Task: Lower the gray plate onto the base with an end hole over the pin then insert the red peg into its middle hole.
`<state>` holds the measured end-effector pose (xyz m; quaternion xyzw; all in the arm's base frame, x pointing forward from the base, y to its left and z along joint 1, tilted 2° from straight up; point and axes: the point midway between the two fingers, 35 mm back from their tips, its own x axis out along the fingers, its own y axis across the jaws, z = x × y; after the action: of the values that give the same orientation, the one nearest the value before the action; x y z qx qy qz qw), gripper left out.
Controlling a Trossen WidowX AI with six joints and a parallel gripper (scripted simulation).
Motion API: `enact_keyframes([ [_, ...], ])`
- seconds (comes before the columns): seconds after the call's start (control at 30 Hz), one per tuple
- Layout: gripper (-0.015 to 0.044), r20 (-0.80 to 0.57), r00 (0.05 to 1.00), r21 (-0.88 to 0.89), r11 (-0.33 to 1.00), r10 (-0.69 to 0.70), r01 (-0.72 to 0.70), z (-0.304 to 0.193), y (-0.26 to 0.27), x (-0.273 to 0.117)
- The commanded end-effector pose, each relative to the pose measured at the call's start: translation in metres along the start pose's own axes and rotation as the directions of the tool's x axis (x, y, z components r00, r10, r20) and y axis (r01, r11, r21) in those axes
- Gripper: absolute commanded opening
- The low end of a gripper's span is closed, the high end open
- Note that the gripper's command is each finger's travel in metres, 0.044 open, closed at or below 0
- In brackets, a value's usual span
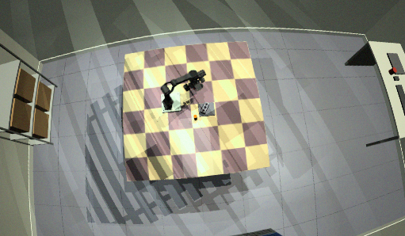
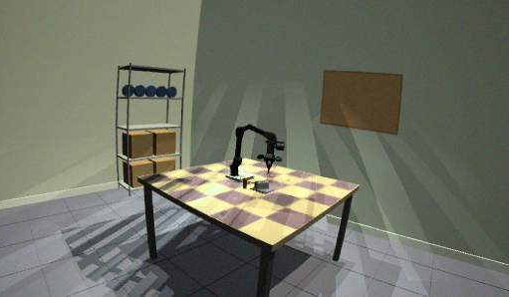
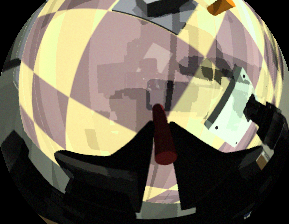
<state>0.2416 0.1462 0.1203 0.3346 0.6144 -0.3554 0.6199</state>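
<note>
My gripper (image 3: 160,125) (image 2: 269,166) is shut on the red peg (image 3: 164,140), which is held between the fingertips above the table. In the top view the arm hides the fingertips and the peg. The gray plate (image 1: 205,107) (image 2: 262,184) is over the dark gray base (image 1: 211,112) (image 3: 170,23), off to the side of my gripper. The plate shows holes in the top view. The views are too small to tell how flat it lies or whether an end hole is around the pin, and the pin cannot be made out.
A small orange cylinder (image 1: 195,117) (image 2: 245,182) (image 3: 221,6) stands beside the base, on the side toward the arm's mount. The arm's pale mounting plate (image 1: 176,108) (image 3: 226,127) is on the checkered table (image 1: 183,138). A shelf rack with boxes stands away from the table.
</note>
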Motion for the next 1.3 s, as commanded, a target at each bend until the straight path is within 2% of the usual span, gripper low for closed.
enact_keyframes([
  [0.0,0.0,0.0,1.0,0.001,1.0,0.005,-0.005,0.011,0.004,-0.001],
  [1.27,0.0,0.008,1.0,-0.001,1.0,0.011,-0.011,0.124,0.009,-0.005],
])
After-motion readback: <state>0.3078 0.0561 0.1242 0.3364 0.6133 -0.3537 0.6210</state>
